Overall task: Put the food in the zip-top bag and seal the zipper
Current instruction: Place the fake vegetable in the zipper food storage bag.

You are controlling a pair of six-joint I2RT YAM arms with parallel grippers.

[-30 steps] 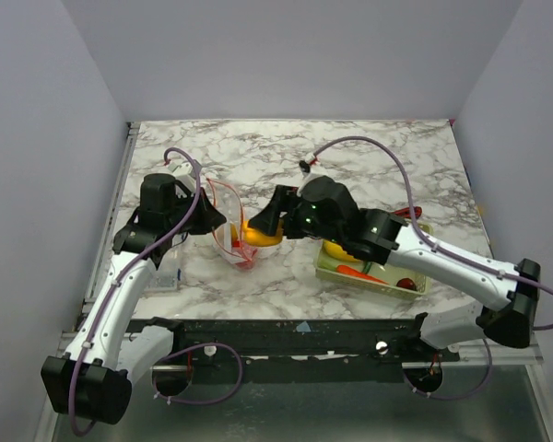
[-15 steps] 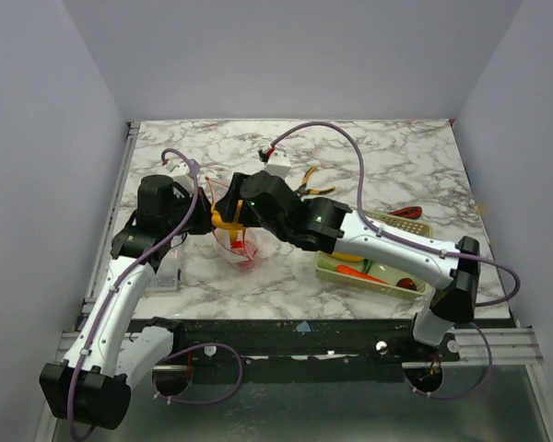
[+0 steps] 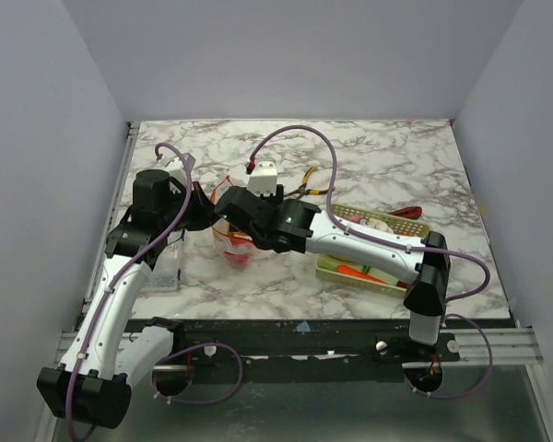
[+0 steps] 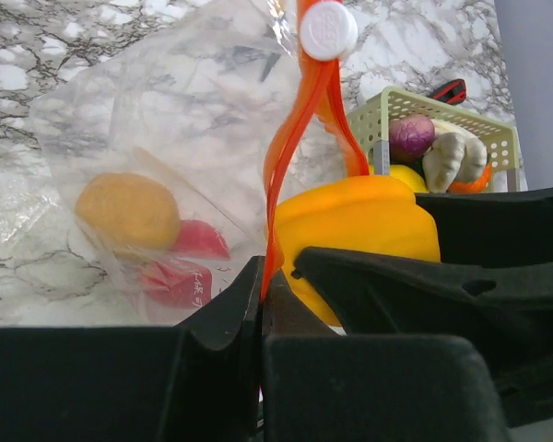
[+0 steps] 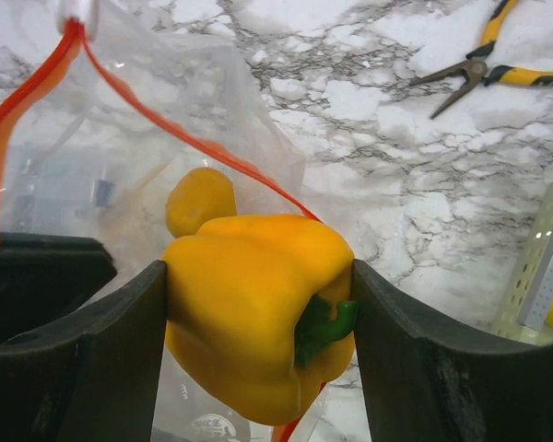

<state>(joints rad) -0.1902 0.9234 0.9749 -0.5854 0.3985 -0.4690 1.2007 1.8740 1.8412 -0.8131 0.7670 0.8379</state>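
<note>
Left gripper (image 4: 261, 293), jaws pressed together, pinches the thin red-orange zipper strip (image 4: 297, 129) of the clear crinkly zip-top bag (image 4: 157, 110), prob. to hold the mouth up & open for loading. Already inside: a round yellow-orange toy fruit (image 4: 127, 210) w/ red pieces (image 4: 177, 279), resting low on the marble table (image 3: 396, 157). Right gripper (image 5: 258, 322) clamps a glossy yellow toy pepper (image 5: 249, 276) between wide-set fingers, right at the bag's mouth, seemingly between the strip's two halves; release looks like the next step. Further right, the pale green mesh basket (image 4: 461, 114) holds more food, so loading isn't done & the zipper is unsealed. Yellow-handled pliers (image 5: 498, 69) lie well apart, not needed.
</note>
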